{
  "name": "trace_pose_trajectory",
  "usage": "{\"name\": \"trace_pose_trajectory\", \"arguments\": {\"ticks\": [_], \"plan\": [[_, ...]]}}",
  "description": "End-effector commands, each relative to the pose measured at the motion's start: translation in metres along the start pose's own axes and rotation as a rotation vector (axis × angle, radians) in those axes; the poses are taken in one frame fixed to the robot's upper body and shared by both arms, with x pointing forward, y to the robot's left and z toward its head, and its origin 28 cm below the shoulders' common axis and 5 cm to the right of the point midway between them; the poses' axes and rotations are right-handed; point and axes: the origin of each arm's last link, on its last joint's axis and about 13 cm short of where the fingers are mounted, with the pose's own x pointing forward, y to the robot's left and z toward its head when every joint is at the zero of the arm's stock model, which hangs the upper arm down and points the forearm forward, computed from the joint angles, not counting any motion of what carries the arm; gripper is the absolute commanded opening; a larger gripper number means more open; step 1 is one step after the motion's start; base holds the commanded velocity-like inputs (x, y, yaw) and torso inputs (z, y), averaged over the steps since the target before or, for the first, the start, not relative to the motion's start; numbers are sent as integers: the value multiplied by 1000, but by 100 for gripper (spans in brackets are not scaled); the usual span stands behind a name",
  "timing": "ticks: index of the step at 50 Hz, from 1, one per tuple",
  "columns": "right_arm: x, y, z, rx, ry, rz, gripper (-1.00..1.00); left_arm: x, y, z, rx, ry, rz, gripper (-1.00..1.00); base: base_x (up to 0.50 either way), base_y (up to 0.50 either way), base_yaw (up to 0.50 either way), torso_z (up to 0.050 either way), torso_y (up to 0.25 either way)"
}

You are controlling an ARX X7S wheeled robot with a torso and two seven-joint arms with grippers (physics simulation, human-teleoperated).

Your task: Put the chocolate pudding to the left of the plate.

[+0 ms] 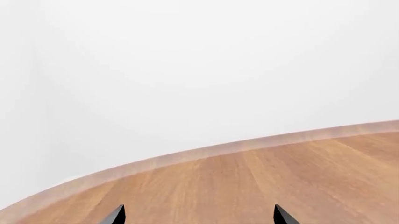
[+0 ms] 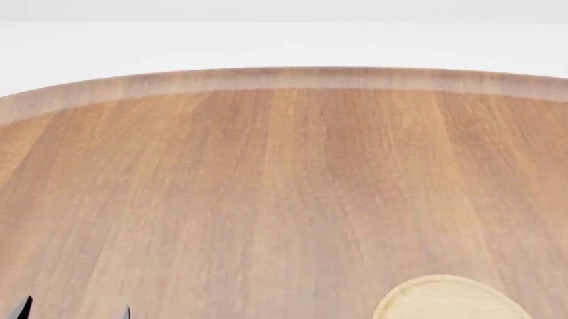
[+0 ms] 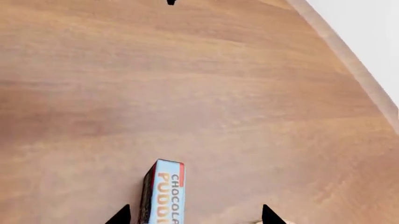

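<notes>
The right gripper (image 3: 194, 215) is hovering wide open over the pudding (image 3: 163, 192), which is standing on the table (image 3: 206, 88) between its fingertips, ungrasped. The left gripper (image 1: 199, 215) is idling open. Next, the right should be closing, then carrying it left of the plate (image 2: 448, 299).

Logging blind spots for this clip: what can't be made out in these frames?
- Light-wood round plate: head view, bottom edge cuts off most.
- Light-blue chocolate pudding box: right wrist view, lower part cut off.
- Right gripper, left gripper: only black fingertips show, apart; any contact hidden.
</notes>
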Motion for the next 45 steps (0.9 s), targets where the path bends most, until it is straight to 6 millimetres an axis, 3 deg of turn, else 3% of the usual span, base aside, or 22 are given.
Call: {"name": "trace_pose_trajectory", "arguments": {"ticks": [1,14,27,45], "plan": [[26,6,-20,50,-31,55,100,0,-1,-1,2,2,-3,100,0,0,0,0,0],[43,15,-47,128,-30,76,100,0,-1,-2,2,3,-4,100,0,0,0,0,0],[41,23,-74,211,-4,24,100,-1,-1,-1,4,2,-7,100,0,0,0,0,0],[56,36,-98,264,6,39,100,0,-2,-1,5,3,-10,100,0,0,0,0,0]]}}
